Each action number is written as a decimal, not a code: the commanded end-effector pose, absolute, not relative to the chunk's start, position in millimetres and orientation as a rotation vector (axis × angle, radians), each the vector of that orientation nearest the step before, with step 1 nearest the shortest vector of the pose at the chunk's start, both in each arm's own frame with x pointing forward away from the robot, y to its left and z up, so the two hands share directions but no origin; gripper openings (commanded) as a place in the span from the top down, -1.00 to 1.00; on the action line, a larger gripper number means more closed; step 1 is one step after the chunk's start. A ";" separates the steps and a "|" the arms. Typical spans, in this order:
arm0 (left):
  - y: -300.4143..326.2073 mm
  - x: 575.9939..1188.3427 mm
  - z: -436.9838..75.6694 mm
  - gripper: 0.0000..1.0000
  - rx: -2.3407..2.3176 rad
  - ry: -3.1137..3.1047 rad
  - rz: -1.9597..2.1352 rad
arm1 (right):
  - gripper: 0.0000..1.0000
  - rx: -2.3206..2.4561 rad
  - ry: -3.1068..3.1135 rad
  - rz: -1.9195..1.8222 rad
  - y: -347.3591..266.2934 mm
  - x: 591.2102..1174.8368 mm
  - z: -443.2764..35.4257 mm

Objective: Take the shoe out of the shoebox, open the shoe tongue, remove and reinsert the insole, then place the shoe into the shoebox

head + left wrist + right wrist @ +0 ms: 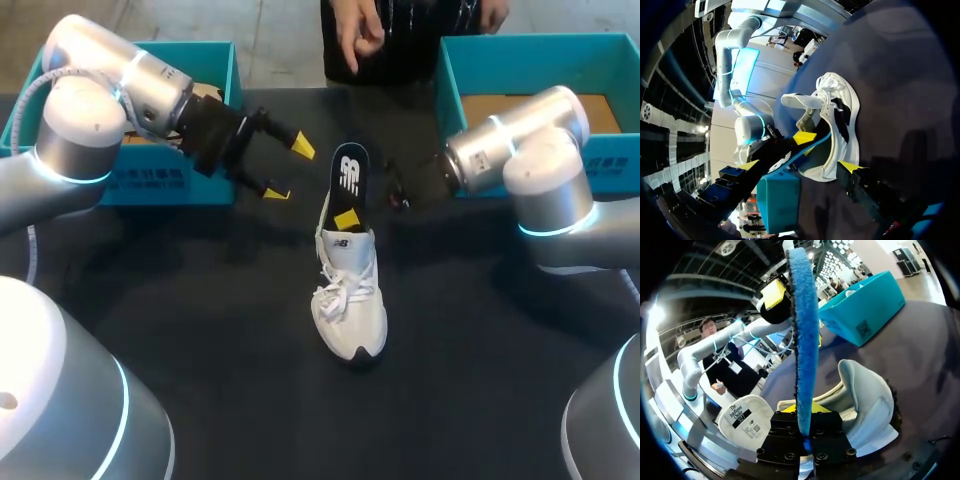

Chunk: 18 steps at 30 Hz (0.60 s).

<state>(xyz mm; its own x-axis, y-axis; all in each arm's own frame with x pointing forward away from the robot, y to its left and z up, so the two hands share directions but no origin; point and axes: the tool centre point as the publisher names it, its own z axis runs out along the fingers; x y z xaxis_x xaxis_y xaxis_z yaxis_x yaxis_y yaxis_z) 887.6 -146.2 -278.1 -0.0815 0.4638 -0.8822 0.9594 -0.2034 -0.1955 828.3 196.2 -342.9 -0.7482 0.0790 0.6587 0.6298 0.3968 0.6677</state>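
Two teal boxes sit at the far edge of the black table (220,330): the left shoebox (180,178) in the upper left of the head view, behind the left arm, and the right shoebox (520,62) in the upper right, behind the right arm.

Between them, at the frame's centre, the white shoe (350,295) lies on the table outside both boxes. Its toe points toward the lower edge and its heel toward the top, with the laces loose over the tongue.

The insole (348,172) (black on one face, blue along its rim) stands nearly upright above the heel opening. Whether its lower end is inside the shoe cannot be told.

The right pincer (349,216) comes in from the right and pinches the insole's lower part. In the right wrist view the insole (802,340) rises edge-on from between the two fingers, and the shoe's heel collar (865,395) lies just beside them.

The left pincer (290,170) hangs left of centre, above the table, with its yellow tips spread wide and nothing between them. It is close to the insole but apart from it. In the left wrist view the shoe (840,115) lies ahead of those open fingers.
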 end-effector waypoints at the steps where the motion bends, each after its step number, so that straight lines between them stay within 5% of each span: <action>1: -148.4 888.2 -278.1 -1.00 1.684 1.539 -1.249 | 1.00 -0.621 -2.120 -1.349 196.9 818.6 -344.8; 6: -148.6 888.3 -278.3 -1.00 1.683 1.539 -1.252 | 1.00 -0.631 -2.108 -1.346 196.8 813.9 -347.3; 12: -149.0 887.6 -278.2 -1.00 1.684 1.537 -1.254 | 0.58 -0.626 -2.145 -1.355 193.7 819.8 -335.3; 18: -148.0 886.5 -278.2 -1.00 1.680 1.536 -1.255 | 0.40 -0.616 -2.175 -1.358 191.8 824.8 -325.9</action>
